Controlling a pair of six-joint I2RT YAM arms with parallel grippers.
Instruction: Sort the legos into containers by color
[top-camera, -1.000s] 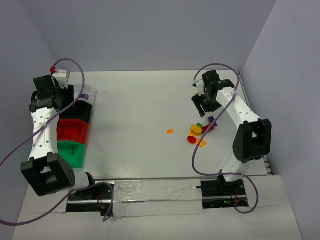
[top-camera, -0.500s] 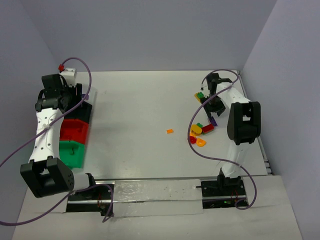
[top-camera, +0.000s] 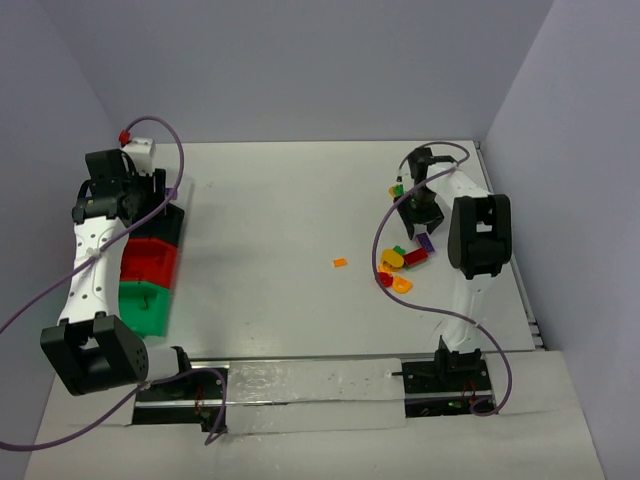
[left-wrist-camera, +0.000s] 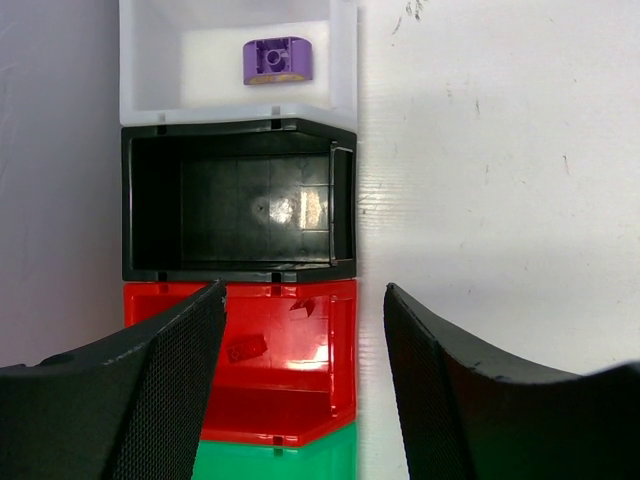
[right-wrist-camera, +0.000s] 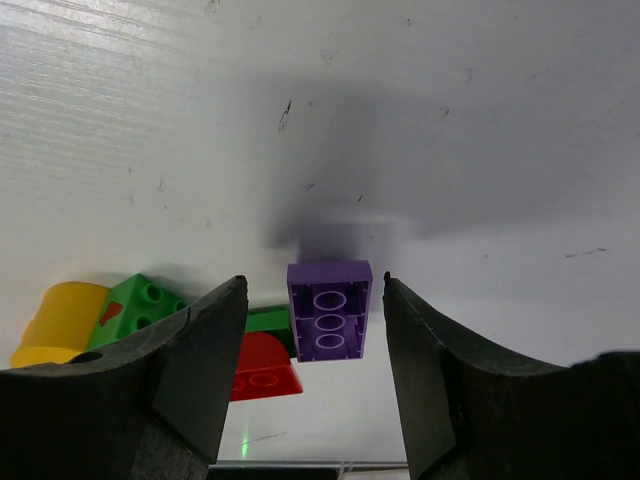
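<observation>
R tool (right-wrist-camera: 312, 288) swung over purple lego (right-wrist-camera: 329, 312), released, straddling it; L tool (left-wrist-camera: 305, 288) released.

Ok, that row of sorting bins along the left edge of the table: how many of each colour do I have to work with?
Green open rectangular plastic bin: 1
Red open rectangular plastic bin: 1
Black open rectangular plastic bin: 1
White open rectangular plastic bin: 1
Total: 4 bins

Left arm (top-camera: 88, 262) stretched forward, left fingers (left-wrist-camera: 165, 400) spread. Right arm (top-camera: 478, 235) bent, right fingers (right-wrist-camera: 190, 380) spread, aimed down.
</observation>
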